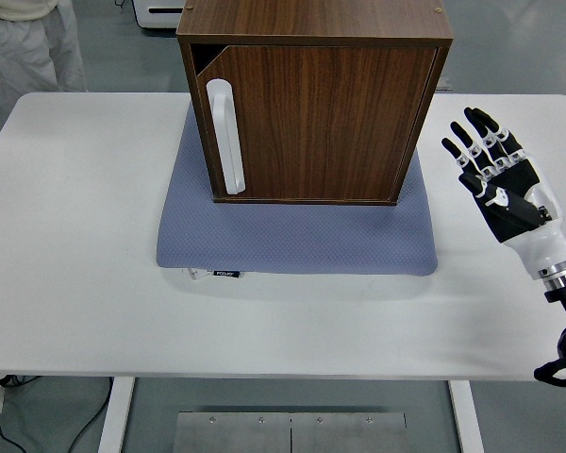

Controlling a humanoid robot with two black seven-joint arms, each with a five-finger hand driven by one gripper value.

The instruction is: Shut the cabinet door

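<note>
White surface carries a grey mat; on it stands the wooden cabinet, its door nearly shut. Right hand hovers apart at the cabinet's right, fingers spread, holding nothing.

You see the cabinet on the mat, door nearly shut; right hand spread, near the table's right edge.

A dark walnut-grained wooden cabinet carries a glossy white bar handle, on a blue-grey dimpled mat over a plain white table.
</note>
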